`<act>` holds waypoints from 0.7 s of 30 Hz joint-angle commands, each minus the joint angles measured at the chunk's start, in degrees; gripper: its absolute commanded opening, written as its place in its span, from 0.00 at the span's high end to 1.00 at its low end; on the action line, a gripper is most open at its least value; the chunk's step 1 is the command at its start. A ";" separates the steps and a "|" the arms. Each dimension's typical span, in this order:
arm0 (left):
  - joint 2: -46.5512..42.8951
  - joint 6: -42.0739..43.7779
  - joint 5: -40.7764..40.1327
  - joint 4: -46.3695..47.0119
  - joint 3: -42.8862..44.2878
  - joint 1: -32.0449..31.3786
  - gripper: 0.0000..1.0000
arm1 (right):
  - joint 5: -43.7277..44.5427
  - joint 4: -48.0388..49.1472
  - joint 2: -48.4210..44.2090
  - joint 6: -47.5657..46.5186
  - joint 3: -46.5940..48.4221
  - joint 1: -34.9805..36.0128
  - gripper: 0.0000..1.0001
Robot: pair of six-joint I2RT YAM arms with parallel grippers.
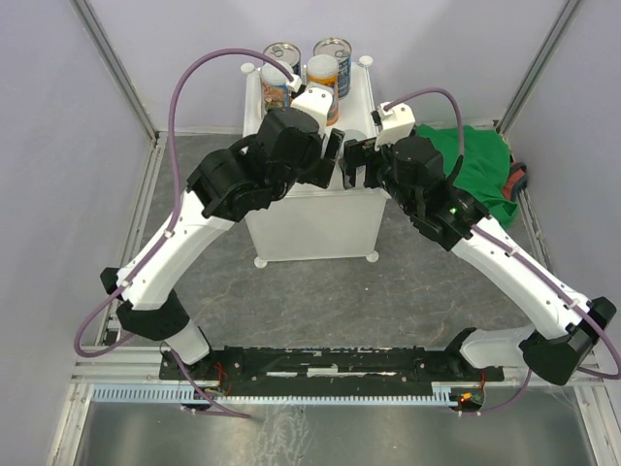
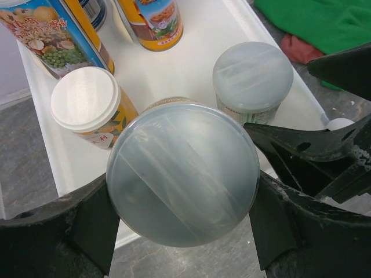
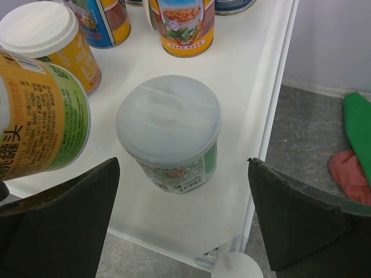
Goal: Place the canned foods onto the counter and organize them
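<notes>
**Top view.** The counter [image 1: 310, 218] stands mid-floor, and both arms reach over its near end. At its far end stand a blue can [image 1: 282, 56], a second blue can [image 1: 333, 49] and, just in front of them, an orange can [image 1: 322, 73] with a white lid. The left gripper [image 1: 328, 155] and right gripper [image 1: 352, 162] hang close together over the top. From here I cannot tell how their jaws stand. A green cloth [image 1: 480, 170] lies on the floor to the right of the counter.

**Left wrist.** The left gripper [image 2: 182, 194] is clamped on a held can [image 2: 182, 174] with a clear lid, one finger on each side. This can is over the counter's [image 2: 191, 63] near edge. Beyond it, a green can [image 2: 252, 75] with a clear lid and a yellow can [image 2: 87, 103] with a white lid stand upright on the top. Farther back are a colourful can [image 2: 52, 35] and the orange can [image 2: 156, 20].

**Right wrist.** The right gripper's [image 3: 184, 174] jaws are wide. They straddle the green can [image 3: 171, 133], and each finger [image 3: 64, 220] is clear of its sides. The green can stands upright near the counter's [image 3: 255, 75] right edge. The held can [image 3: 35, 116] is tilted at the left, apart from the green can. I cannot tell whether its base touches the top.
</notes>
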 commanded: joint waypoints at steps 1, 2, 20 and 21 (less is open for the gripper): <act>1.36 1.54 -3.96 -0.45 7.27 -0.37 0.97 | -0.52 3.10 0.42 0.77 -0.15 0.12 0.01; 2.02 1.32 -4.05 -1.83 8.40 -0.27 0.97 | -0.52 3.16 0.59 0.77 -0.18 0.15 0.01; 6.98 -2.53 -2.87 -9.62 15.05 -0.19 0.97 | 0.23 4.91 3.63 -0.11 0.09 -0.47 0.01; 7.11 -2.76 -2.84 -9.89 15.19 -0.13 0.97 | 0.14 5.00 3.72 -0.04 0.09 -0.76 0.02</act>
